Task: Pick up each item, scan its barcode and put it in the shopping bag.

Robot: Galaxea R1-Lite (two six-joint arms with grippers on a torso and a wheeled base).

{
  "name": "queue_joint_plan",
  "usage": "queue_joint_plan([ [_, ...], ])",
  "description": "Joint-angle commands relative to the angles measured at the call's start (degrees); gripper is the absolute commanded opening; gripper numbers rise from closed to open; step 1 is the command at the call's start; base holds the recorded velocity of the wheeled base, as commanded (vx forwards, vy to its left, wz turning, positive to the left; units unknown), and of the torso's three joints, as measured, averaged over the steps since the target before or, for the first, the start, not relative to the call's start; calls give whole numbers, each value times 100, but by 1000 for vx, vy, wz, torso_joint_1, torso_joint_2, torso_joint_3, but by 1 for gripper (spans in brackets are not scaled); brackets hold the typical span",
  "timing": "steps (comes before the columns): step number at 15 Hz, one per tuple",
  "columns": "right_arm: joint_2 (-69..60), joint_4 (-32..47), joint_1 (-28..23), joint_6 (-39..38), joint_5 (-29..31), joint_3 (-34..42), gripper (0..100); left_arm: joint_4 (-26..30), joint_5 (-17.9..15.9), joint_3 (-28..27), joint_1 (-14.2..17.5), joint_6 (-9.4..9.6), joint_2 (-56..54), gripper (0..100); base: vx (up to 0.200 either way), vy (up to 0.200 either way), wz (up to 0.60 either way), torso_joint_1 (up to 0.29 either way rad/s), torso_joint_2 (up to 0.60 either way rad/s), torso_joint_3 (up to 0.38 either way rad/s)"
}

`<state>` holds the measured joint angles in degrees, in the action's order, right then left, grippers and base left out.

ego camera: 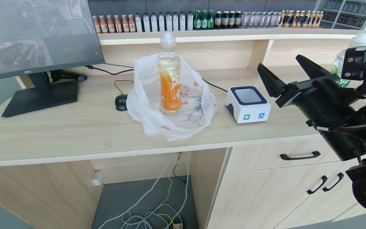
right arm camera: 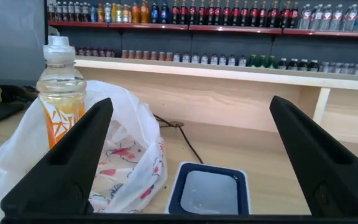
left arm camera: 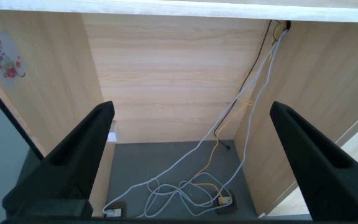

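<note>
A clear bottle with an orange label (ego camera: 169, 74) stands upright inside the white shopping bag (ego camera: 145, 101) at the middle of the counter. Right of the bag sits the white barcode scanner (ego camera: 248, 103) with its dark-rimmed window facing up. My right gripper (ego camera: 289, 74) hovers open and empty above the counter, to the right of the scanner. From its wrist I see the bottle (right arm camera: 61, 93), the bag (right arm camera: 126, 158) and the scanner (right arm camera: 210, 190) between its spread fingers. A green-labelled bottle (ego camera: 342, 60) stands behind that arm. My left gripper (left arm camera: 191, 162) is open below the countertop, facing the knee space.
A monitor (ego camera: 37, 35) on its stand and a black mouse (ego camera: 121, 102) occupy the counter's left. A raised shelf (ego camera: 221, 38) with rows of bottles runs along the back. Drawers with black handles (ego camera: 300, 156) are below right. Loose cables (left arm camera: 191, 186) lie under the desk.
</note>
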<state>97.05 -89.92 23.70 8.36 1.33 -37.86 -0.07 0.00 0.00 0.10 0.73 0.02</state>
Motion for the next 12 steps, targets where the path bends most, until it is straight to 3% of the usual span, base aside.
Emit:
queue_joint_plan([
  [1, 25, -8, 12, 139, -1, 7, 100, -1, 0, 0, -1, -3, -2, 100, 0, -200, 0, 2, 2, -2],
  [5, 7, -8, 3, 166, -1, -257, 100, -1, 0, 0, -1, 6, -2, 100, 0, -200, 0, 2, 7, 1],
  [12, 86, -8, 205, 166, -1, 86, 100, -1, 0, 0, -1, -12, -2, 100, 0, -200, 0, 1, 2, 2],
])
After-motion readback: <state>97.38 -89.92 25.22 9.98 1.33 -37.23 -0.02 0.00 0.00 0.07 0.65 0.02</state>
